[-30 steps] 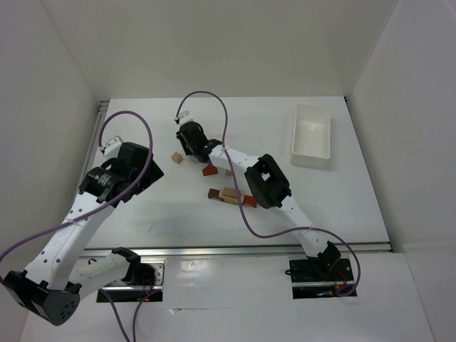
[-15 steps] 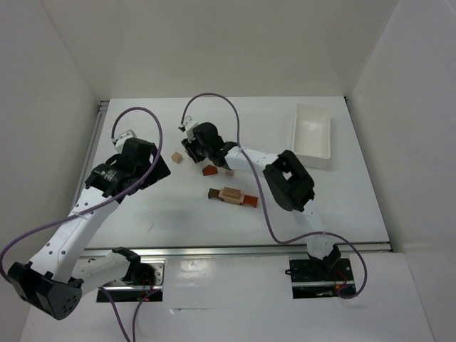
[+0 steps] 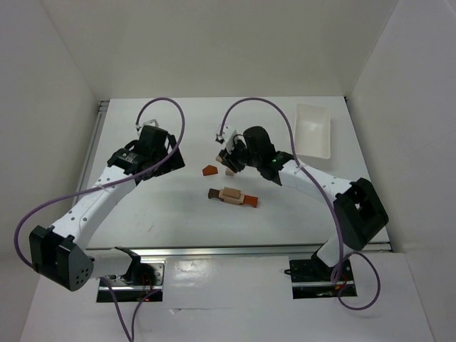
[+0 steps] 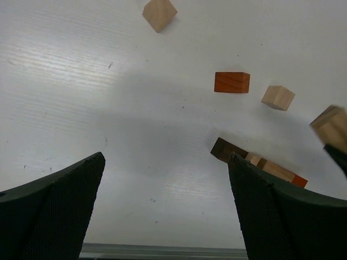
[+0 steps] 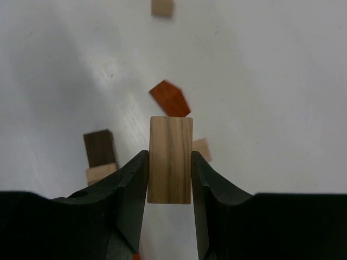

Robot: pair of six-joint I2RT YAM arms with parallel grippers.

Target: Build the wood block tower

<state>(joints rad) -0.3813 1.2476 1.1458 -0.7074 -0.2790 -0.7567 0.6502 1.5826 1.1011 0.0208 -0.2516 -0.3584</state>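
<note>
My right gripper is shut on a light tan block and holds it above the table; in the top view the gripper is at mid-table. Below it lie a reddish-orange block, a small tan cube and a dark brown bar with a tan block on it and an orange end. My left gripper is open and empty, left of the pieces. Its view shows another tan cube, the orange block and the bar.
A white plastic tray stands at the back right of the table. White walls enclose the table on three sides. A metal rail runs along the near edge.
My right gripper has swung right with the tan block held in it. My left arm has reached forward and right, and now covers the loose tan cube in the top view.
</note>
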